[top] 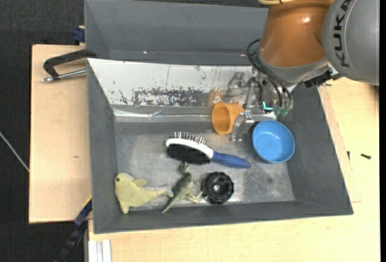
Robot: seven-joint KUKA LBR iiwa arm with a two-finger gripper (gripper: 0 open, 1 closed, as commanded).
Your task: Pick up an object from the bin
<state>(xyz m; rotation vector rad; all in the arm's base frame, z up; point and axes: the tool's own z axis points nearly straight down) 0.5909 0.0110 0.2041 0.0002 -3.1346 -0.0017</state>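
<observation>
Lying tipped sideways, small orange cup sits beside the tool.

Even, fairly bright light falls from above on the grey bin, and the shadows under the things on its floor are soft and short. The lower back wall throws back a pale band of glare (speckled with dark flecks), and the orange cup is mirrored faintly there. A broad sheen lies on the arm's orange cover; the ground beyond the far rim is dark.
</observation>
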